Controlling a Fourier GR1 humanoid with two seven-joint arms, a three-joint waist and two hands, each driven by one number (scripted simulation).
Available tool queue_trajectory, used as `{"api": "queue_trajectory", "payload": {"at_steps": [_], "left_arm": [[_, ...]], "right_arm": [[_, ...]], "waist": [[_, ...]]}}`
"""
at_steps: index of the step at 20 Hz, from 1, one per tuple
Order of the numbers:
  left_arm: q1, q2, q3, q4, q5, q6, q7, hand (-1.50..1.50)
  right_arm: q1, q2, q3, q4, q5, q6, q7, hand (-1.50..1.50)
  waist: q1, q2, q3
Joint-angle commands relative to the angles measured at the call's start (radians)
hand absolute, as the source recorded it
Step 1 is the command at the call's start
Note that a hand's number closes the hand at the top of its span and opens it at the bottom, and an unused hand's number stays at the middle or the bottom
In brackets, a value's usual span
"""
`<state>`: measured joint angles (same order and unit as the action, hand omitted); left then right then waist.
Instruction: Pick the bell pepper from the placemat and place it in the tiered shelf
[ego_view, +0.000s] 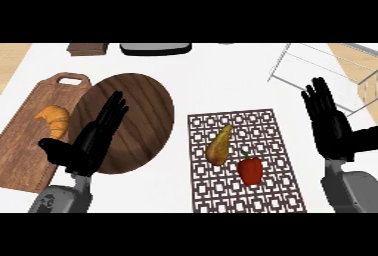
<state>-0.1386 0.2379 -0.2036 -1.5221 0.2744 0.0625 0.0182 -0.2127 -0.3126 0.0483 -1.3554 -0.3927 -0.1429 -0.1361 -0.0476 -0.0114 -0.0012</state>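
White counter (221, 85). Patterned placemat (258, 200) sits front-centre, red bell pepper (251, 171) on it, upright, just beside a yellow-brown pear (219, 145). Wire tiered shelf (310, 67) at far right. My right hand (328, 125) is beside the mat, fingers straight, holding nothing. My left hand (92, 137) is flat and open over the dark oval wooden plate (148, 110). Croissant (54, 120) on the cutting board (29, 155), left.
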Motion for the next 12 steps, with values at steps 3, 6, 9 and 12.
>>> {"api": "queue_trajectory", "payload": {"at_steps": [3, 6, 9, 12], "left_arm": [[-0.016, 0.026, -0.001, -0.009, -0.127, 0.058, 0.007, 0.00], [-0.022, 0.093, 0.033, -0.001, -0.192, 0.098, 0.016, 0.00], [-0.003, 0.068, 0.021, 0.024, -0.152, 0.072, 0.000, 0.00], [-0.005, 0.061, 0.006, 0.044, -0.187, 0.093, -0.010, 0.00]], "right_arm": [[0.086, -0.055, -0.016, -0.105, 0.073, -0.066, 0.060, -1.50], [0.092, -0.123, 0.012, -0.203, 0.141, -0.143, 0.204, -1.50], [0.163, -0.204, -0.055, -0.005, 0.246, -0.211, 0.108, 1.50], [0.228, -0.085, -0.077, 0.028, 0.355, -0.479, 0.023, 1.50]], "waist": [[0.038, 0.008, 0.001], [0.033, 0.003, 0.000], [-0.008, 0.037, -0.029], [0.008, 0.018, -0.002]]}}
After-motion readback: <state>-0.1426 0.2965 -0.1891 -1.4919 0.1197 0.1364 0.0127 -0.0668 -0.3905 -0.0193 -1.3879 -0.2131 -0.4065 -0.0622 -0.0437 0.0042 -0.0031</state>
